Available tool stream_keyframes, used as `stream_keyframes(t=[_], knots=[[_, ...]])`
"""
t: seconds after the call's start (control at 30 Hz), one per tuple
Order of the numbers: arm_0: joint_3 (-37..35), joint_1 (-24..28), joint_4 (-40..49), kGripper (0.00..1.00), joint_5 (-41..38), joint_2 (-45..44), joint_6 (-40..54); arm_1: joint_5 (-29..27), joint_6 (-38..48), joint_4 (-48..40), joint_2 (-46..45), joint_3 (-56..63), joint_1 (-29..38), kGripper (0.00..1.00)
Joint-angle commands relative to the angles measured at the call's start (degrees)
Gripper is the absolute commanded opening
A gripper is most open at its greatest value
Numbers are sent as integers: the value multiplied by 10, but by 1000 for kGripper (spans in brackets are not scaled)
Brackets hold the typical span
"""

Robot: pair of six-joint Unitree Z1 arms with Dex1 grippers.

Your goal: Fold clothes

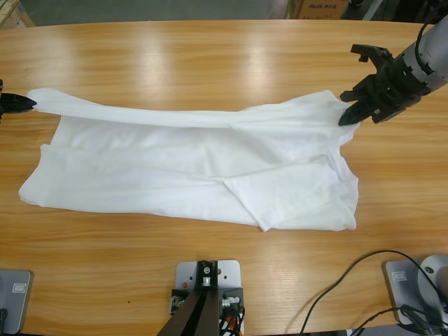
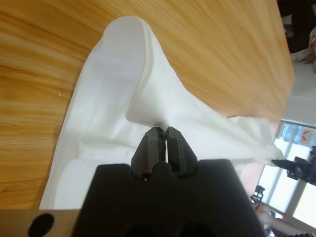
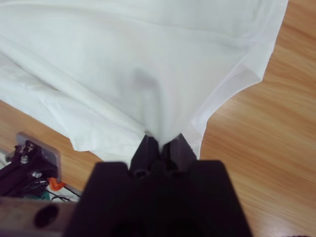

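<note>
The white T-shirt [image 1: 189, 168] lies spread across the middle of the wooden table [image 1: 210, 63], with its far edge pulled taut into a ridge between the two grippers. My left gripper [image 1: 24, 103] enters from the left edge and is shut on the shirt's left end [image 2: 148, 84]. At the right, my right gripper [image 1: 350, 112] is shut on the shirt's far right corner [image 3: 148, 74]. In both wrist views the black jaws pinch white fabric close together. No logo shows.
Bare table wood [image 1: 231, 266] runs along the near side and behind the shirt. A black cable [image 1: 350, 280] curls at the near right. The other arm's gripper [image 2: 296, 165] shows small at the right of the left wrist view.
</note>
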Motion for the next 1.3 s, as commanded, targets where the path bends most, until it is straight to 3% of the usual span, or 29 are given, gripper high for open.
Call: stream_keyframes(t=[0.03,0.53,1.2,1.23,1.3], knots=[[21,-2,8,0,-3,13,7,12,-6,10,13,16,10,0],[55,-6,9,0,7,16,9,15,-1,41,42,10,28,0],[50,-35,6,0,35,97,-5,15,-4,68,87,9,28,0],[52,-37,6,57,36,96,-7,15,-5,69,91,7,28,0],[53,-40,6,566,38,93,-8,16,-8,74,98,-2,28,0]])
